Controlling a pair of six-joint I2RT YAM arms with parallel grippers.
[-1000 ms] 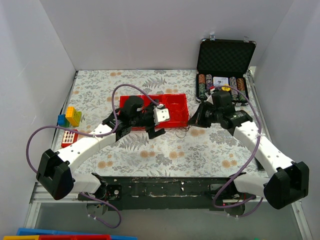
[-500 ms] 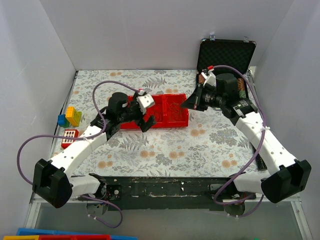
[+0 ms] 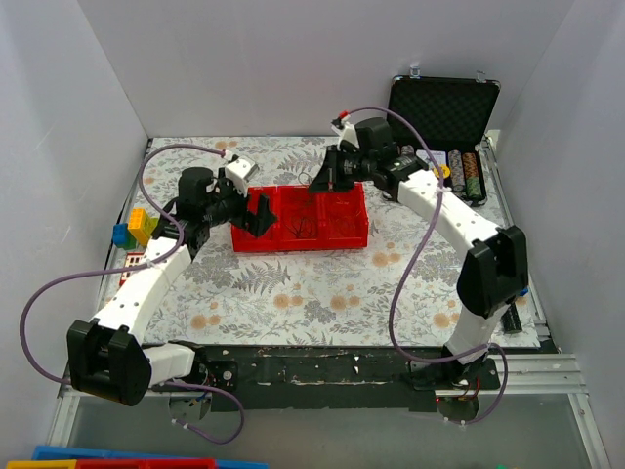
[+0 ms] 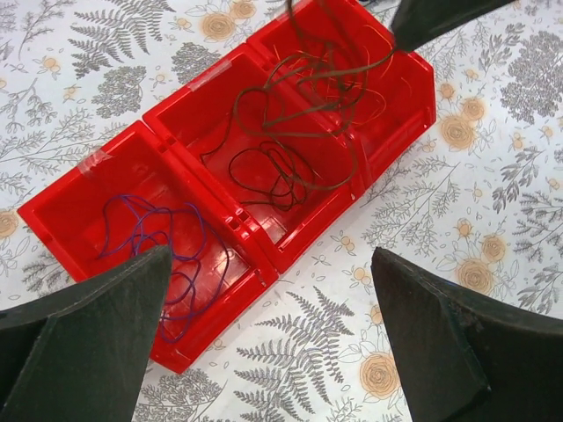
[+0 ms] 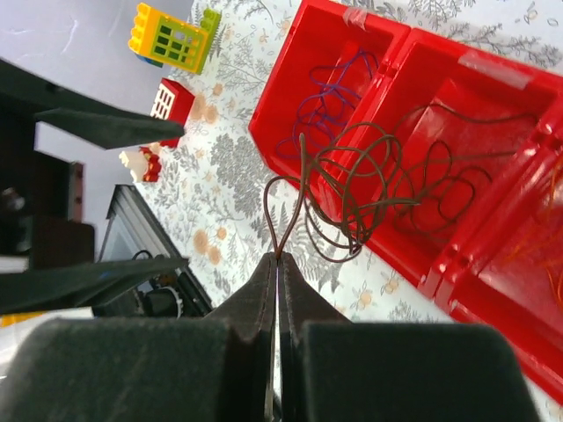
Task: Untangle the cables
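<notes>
A red three-compartment tray (image 3: 344,237) lies mid-table. A purple cable (image 4: 163,233) lies in its left compartment. A dark brown cable (image 4: 274,171) lies in the middle one, and thin orange strands (image 5: 547,259) lie in the right one. My right gripper (image 3: 320,182) is shut on a brown cable loop (image 5: 352,189), which it holds above the tray, its loops hanging down toward the middle compartment. Its tip shows in its wrist view (image 5: 278,257). My left gripper (image 3: 256,213) is open and empty, above the tray's near left edge (image 4: 268,264).
Toy bricks (image 3: 143,226) and a red block (image 3: 133,266) sit at the left table edge. An open black case (image 3: 444,109) with poker chips (image 3: 459,168) stands at the back right. White walls enclose the table.
Both arms moved left and away from me. The right gripper carried the brown cable from in front of the tray to above it. The left gripper moved to the tray's left end.
</notes>
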